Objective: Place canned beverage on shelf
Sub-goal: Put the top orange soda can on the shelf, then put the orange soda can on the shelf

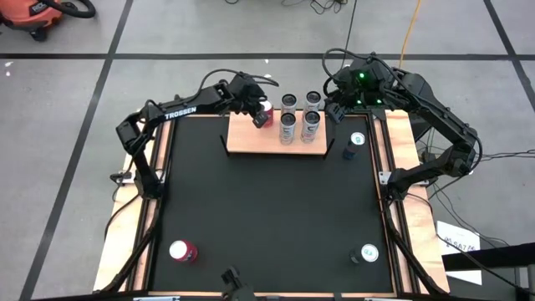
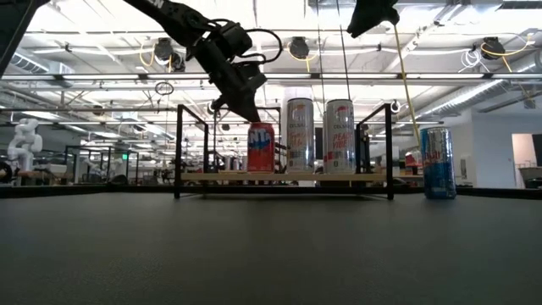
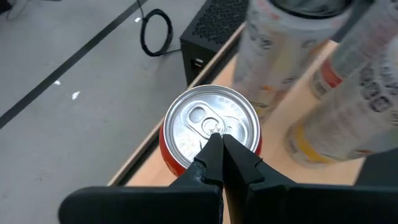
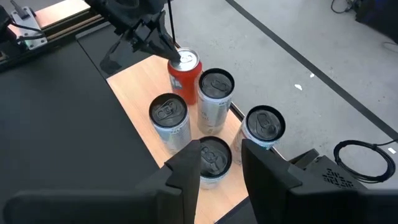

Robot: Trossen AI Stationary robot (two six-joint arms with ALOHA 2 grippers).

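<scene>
- Five cans stand on the shelf (image 1: 276, 138): four tall silver cans (image 1: 289, 127) in a block and one short red can (image 2: 261, 146) just beside them, toward the shelf's left-arm end
- Left gripper (image 3: 222, 144) sits right over the red can's lid, its two fingers pressed together with nothing between them, tips at or just above the pull tab; whether they touch the lid cannot be told
- Red can is upright on the wood in the low view, base flat on the board, near the shelf's far edge and apart from the nearest silver can by a small gap
- Right gripper (image 4: 221, 158) hangs above the shelf's right-arm end, over the silver cans, jaws a narrow way apart and holding nothing
- Three cans are off the shelf: a blue can (image 2: 438, 163) just beside the shelf's right-arm end, a second red can (image 1: 181, 251) and a dark can (image 1: 368, 253) both well apart from the shelf at the opposite side of the table (image 1: 267, 209)
- Judgement: placing of this red can looks done, with the left arm at the let-go or nudge stage; what is left is for it to clear off the shelf, and, if all cans are meant, three more to carry over
</scene>
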